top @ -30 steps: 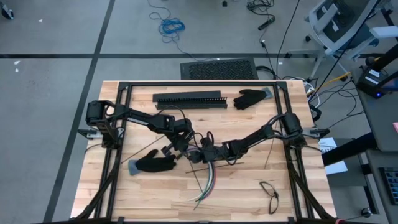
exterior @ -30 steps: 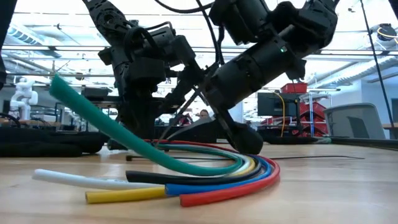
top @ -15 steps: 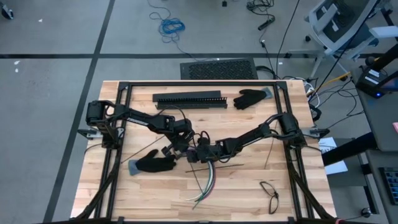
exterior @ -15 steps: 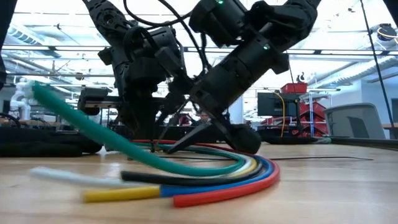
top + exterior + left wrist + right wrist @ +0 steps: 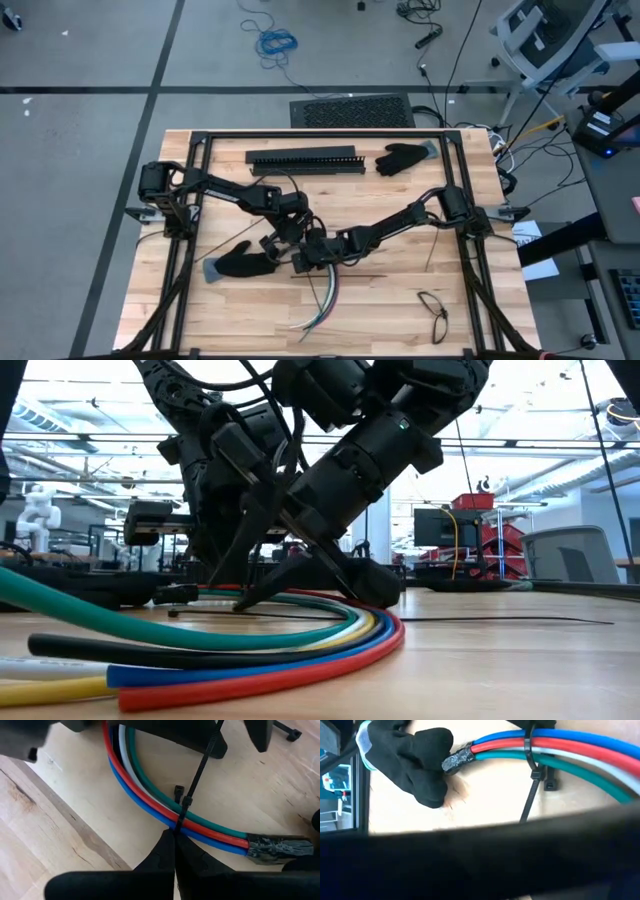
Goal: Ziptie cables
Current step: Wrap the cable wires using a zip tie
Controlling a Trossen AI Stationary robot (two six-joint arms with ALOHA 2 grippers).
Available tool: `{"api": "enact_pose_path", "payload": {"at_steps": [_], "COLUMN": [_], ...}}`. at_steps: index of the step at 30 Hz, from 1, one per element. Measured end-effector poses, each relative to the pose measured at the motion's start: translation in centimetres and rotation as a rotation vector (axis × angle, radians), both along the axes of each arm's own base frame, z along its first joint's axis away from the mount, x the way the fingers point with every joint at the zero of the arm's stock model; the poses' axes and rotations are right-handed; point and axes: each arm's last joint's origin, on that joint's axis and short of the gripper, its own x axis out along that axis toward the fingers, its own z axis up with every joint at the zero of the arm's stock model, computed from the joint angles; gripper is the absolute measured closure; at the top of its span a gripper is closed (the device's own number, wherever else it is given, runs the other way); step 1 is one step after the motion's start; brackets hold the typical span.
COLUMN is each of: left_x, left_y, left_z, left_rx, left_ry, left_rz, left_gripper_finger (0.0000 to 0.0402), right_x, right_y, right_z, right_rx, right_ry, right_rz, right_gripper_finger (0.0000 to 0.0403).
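The cables lie as a curved bundle of red, blue, green, white, yellow and black on the wooden table, also in the low view. One end of the bundle is taped. A black zip tie loops around the bundle, and its tail slants up toward my right gripper. My left gripper is shut at this loop. My right gripper reaches in from the right. Its two dark fingers stand apart near the tie's tail; I cannot tell whether they touch it. My left gripper pinches the zip tie's strap between its two fingertips, where the strap comes round the blue cable at the bundle's edge. The fingers slant down from the table's left side. The bundle lies flat on the table.
A black glove lies just left of the grippers, and another lies at the back. A long black slotted bar lies at the far side. A thin black strip and a black cable loop lie to the right.
My right gripper has moved toward the table's left and a little nearer, tipping lower over the bundle. The cables' free ends have swung left along the table. The green cable's raised end has swung out of the low view at the left.
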Motion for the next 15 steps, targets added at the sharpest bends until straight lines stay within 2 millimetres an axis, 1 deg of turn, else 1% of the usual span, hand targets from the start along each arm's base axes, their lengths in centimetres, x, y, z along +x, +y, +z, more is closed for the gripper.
{"api": "enact_pose_path", "payload": {"at_steps": [4, 7, 10, 15], "left_x": [0.0, 0.0, 0.0, -0.1], "left_y": [0.0, 0.0, 0.0, 0.0], "left_z": [0.0, 0.0, 0.0, 0.0], "left_rx": [-0.001, -0.001, -0.001, -0.007], "left_ry": [0.001, 0.001, 0.001, 0.011], "left_rz": [0.001, 0.001, 0.001, -0.001], "left_gripper_finger": [0.0401, 0.0401, 0.0401, 0.0401], "right_x": [-0.1, -0.1, 0.0, 0.2], "right_y": [-0.2, -0.6, -1.1, -2.4], "right_z": [-0.1, -0.1, -0.1, -0.1], "right_rx": [-0.014, -0.04, -0.074, -0.111], "right_ry": [0.016, 0.023, 0.017, 0.02], "right_rz": [0.0, 0.022, 0.064, 0.074], "right_gripper_finger": [0.0295, 0.0285, 0.0261, 0.0205]}}
